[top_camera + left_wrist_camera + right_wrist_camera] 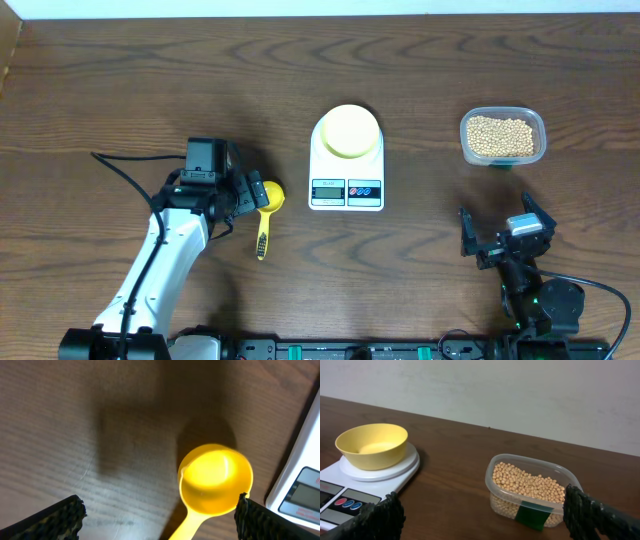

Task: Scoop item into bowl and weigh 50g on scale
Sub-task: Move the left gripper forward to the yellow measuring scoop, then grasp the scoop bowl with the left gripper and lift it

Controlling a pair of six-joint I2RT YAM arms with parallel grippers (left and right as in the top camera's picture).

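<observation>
Step in hand, by judgement: picking up the scoop, nothing scooped yet. The left gripper point(243, 192) hovers over the yellow scoop point(266, 215) with its jaws wide open and holding nothing. In the left wrist view the scoop's cup lies between the fingers, closer to one of them; whether it touches can't be told.

The scoop lies on the table point(120, 90) at 9 o'clock of the scale point(346, 190), handle pointing to 6 o'clock. The bowl point(348, 131) sits on the scale's plate at its 12 o'clock end and looks empty. The beans point(500, 137) are all in the clear tub point(540, 125), at 3 o'clock of the scale.

The right gripper point(500, 220) sits at 6 o'clock of the tub, jaws open and empty.

Next move likely: shift the left gripper toward 3 o'clock to straddle the scoop, lower, close, then carry the scoop across to the tub.
</observation>
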